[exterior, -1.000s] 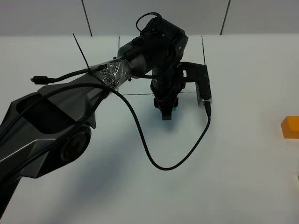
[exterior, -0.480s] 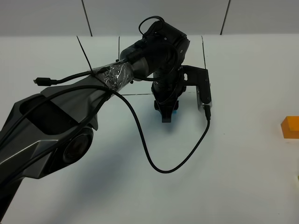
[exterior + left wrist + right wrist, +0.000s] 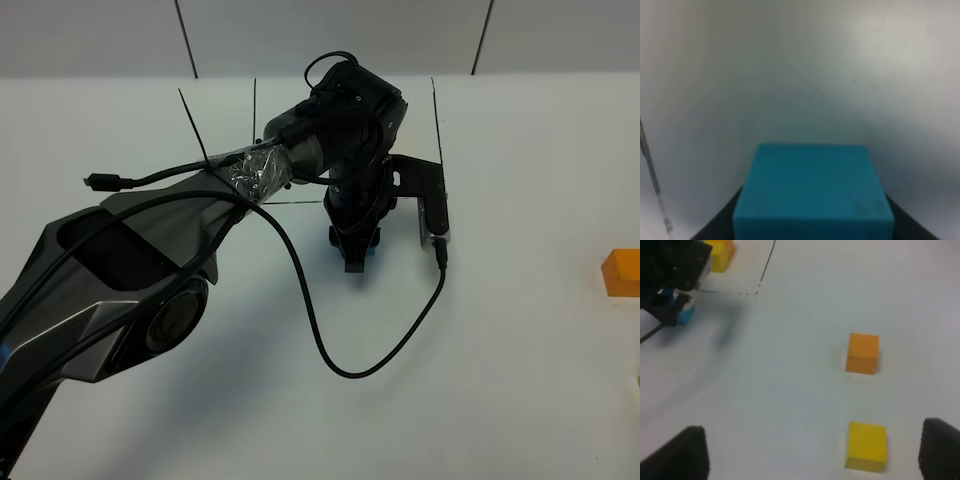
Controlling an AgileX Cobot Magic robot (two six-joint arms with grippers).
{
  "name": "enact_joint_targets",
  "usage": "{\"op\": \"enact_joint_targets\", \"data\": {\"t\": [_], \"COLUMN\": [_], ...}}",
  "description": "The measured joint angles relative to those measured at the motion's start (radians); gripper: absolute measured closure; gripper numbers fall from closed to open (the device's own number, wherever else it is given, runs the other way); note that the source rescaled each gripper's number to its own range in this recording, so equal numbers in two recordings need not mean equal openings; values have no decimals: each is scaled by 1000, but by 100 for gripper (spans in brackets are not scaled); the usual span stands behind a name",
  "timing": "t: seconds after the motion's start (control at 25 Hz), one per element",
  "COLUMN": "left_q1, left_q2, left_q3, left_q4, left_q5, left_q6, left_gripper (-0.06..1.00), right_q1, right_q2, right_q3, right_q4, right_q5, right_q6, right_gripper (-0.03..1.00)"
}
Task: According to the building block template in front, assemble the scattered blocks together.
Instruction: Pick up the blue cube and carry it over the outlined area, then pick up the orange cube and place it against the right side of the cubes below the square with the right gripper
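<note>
White tabletop runs back to a pale grey panelled wall split by dark seams. A thin black outline is drawn on the surface. The left hand is clamped on the cyan-blue cube, just outside that outline's near line. Beyond the line, part of the building block template shows yellow and orange. The right hand stands wide and holds nothing. The orange cube and the yellow cube lie apart before it.
</note>
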Motion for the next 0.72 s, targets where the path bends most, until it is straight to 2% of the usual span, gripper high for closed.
{"op": "enact_joint_targets", "data": {"t": [0.32,0.4,0.44,0.48,0.68,0.72], "left_q1": [0,0,0,0,0,0], "left_q2": [2,2,2,2,2,1], "left_q3": [-3,-3,-3,-4,-5,-5], "left_q4": [1,1,2,4,8,9], "left_q5": [0,0,0,0,0,0], "left_q6": [0,0,0,-1,-34,-43], "left_gripper": [94,91,85,74,10,3], "right_q1": [0,0,0,0,0,0], "right_q2": [0,0,0,0,0,0], "right_q3": [0,0,0,0,0,0], "right_q4": [0,0,0,0,0,0], "right_q5": [-1,-1,-1,-1,-1,-1], "right_q6": [0,0,0,0,0,0], "right_gripper": [25,25,25,25,25,25]}}
